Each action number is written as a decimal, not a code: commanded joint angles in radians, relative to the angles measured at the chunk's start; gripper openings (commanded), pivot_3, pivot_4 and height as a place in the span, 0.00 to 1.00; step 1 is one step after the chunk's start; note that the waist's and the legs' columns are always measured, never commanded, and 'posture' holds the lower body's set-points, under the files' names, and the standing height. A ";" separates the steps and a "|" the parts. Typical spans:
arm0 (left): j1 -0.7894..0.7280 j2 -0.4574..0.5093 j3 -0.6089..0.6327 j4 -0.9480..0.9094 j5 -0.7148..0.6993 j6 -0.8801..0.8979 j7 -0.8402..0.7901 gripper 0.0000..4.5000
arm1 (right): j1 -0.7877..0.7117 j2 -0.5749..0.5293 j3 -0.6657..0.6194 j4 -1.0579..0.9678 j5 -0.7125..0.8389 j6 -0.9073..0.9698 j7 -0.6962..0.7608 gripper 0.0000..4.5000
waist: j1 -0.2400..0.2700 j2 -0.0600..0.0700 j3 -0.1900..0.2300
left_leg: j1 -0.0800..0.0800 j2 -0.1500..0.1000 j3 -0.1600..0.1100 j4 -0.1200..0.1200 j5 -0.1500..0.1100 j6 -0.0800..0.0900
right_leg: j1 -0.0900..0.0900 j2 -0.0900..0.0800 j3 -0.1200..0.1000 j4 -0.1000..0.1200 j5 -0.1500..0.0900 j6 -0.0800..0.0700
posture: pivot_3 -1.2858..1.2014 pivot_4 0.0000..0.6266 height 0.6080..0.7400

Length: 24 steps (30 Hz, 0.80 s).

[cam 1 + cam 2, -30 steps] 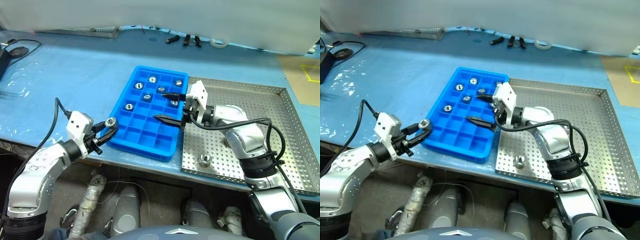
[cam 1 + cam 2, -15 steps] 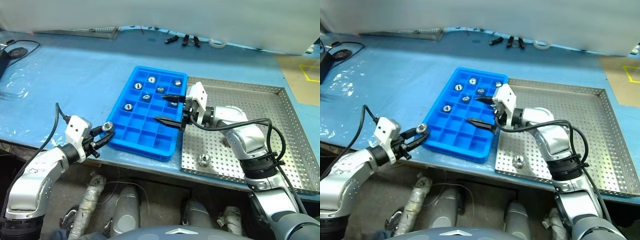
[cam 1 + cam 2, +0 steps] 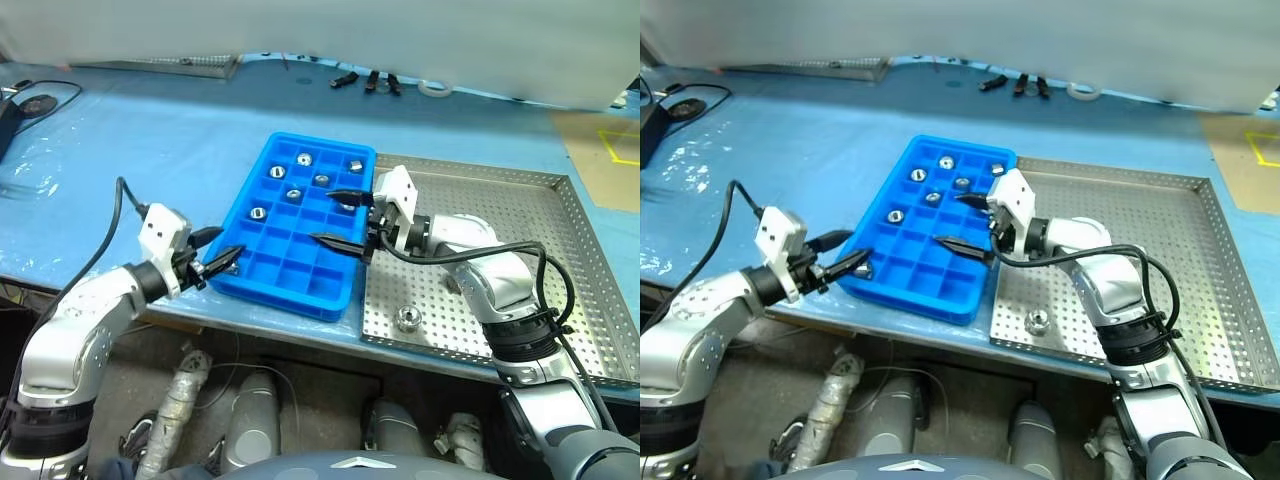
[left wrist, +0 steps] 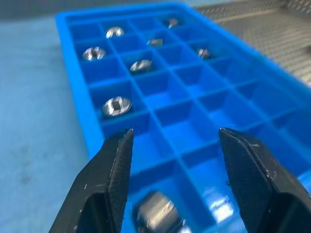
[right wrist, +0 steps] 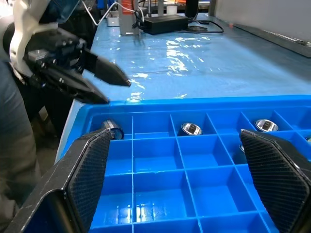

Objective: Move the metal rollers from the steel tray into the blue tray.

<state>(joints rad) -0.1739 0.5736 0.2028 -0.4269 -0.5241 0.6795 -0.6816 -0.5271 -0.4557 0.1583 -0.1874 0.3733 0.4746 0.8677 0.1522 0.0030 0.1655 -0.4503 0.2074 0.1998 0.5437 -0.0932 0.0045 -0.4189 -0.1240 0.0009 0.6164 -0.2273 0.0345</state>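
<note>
The left gripper (image 3: 222, 257), which pinched a roller a second ago, has parted its jaws and dropped that roller (image 4: 156, 217) into the corner compartment of the blue tray (image 3: 262, 283) at about 7 o'clock: one more delivered. The blue tray appears to hold seven others. One roller (image 3: 406, 319) remains in the steel tray (image 3: 570, 290). The right gripper (image 3: 340, 216) hovers wide open, empty, at the blue tray's 3 o'clock edge.

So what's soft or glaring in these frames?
Left wrist view: the roller nearest the lens between the fingers is blurred, and the blue tray softens toward its far end. Right wrist view: glare streaks the table sheet.
</note>
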 commanded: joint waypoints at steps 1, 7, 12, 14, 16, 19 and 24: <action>-0.099 -0.014 -0.017 0.010 -0.025 0.006 0.022 0.66 | 0.010 -0.030 -0.082 -0.087 0.035 0.023 -0.030 1.00 | -0.001 0.000 0.000 | 0.000 0.000 0.000 0.000 0.000 0.000 | 0.000 0.000 0.000 0.001 0.000 0.000 | 0.57 0.24 1.00; -0.287 -0.071 -0.147 0.179 0.024 -0.054 -0.026 0.66 | 0.085 -0.078 -0.169 -0.180 0.045 0.062 -0.101 1.00 | -0.009 0.000 0.000 | 0.004 0.000 0.001 0.001 0.001 -0.001 | 0.002 0.000 0.002 0.003 0.000 0.000 | 0.51 0.24 1.00; -0.451 -0.167 -0.308 0.413 0.079 -0.136 -0.157 0.66 | 0.211 -0.100 -0.245 -0.271 0.036 0.084 -0.177 1.00 | -0.027 -0.001 0.000 | 0.003 -0.001 0.001 0.002 0.001 -0.001 | 0.002 0.000 0.003 0.003 0.000 0.000 | 0.46 0.24 1.00; -0.498 -0.199 -0.350 0.488 0.076 -0.149 -0.236 0.66 | 0.258 -0.105 -0.270 -0.309 0.033 0.094 -0.210 1.00 | -0.039 -0.001 -0.001 | 0.003 -0.001 0.002 0.003 0.001 -0.001 | 0.002 0.000 0.003 0.002 0.000 0.000 | 0.44 0.24 1.00; -0.545 -0.221 -0.411 0.572 0.102 -0.183 -0.329 0.66 | 0.315 -0.109 -0.304 -0.364 0.038 0.113 -0.244 1.00 | -0.062 -0.001 -0.001 | 0.003 -0.001 0.002 0.003 0.001 0.000 | 0.001 0.000 0.004 0.002 0.000 0.000 | 0.42 0.24 1.00; -0.615 -0.248 -0.501 0.708 0.154 -0.247 -0.477 0.66 | 0.418 -0.113 -0.358 -0.463 0.048 0.148 -0.290 1.00 | -0.087 -0.001 -0.001 | 0.003 0.000 0.003 0.002 0.000 0.000 | 0.001 0.000 0.004 0.001 0.000 0.000 | 0.38 0.24 1.00; -0.700 -0.285 -0.596 0.873 0.223 -0.340 -0.680 0.66 | 0.569 -0.105 -0.429 -0.596 0.062 0.196 -0.348 1.00 | -0.124 -0.001 -0.001 | 0.003 0.000 0.004 0.003 -0.001 0.002 | 0.001 0.000 0.005 -0.001 0.000 0.000 | 0.34 0.24 1.00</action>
<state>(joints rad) -0.8452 0.2938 -0.3689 0.4227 -0.3235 0.3833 -1.2951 0.0304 -0.5607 -0.2307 -0.7123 0.4149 0.6655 0.5405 0.0281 0.0025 0.1648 -0.4466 0.2070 0.2044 0.5462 -0.0941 0.0068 -0.4171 -0.1239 0.0065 0.6155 -0.2272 0.0347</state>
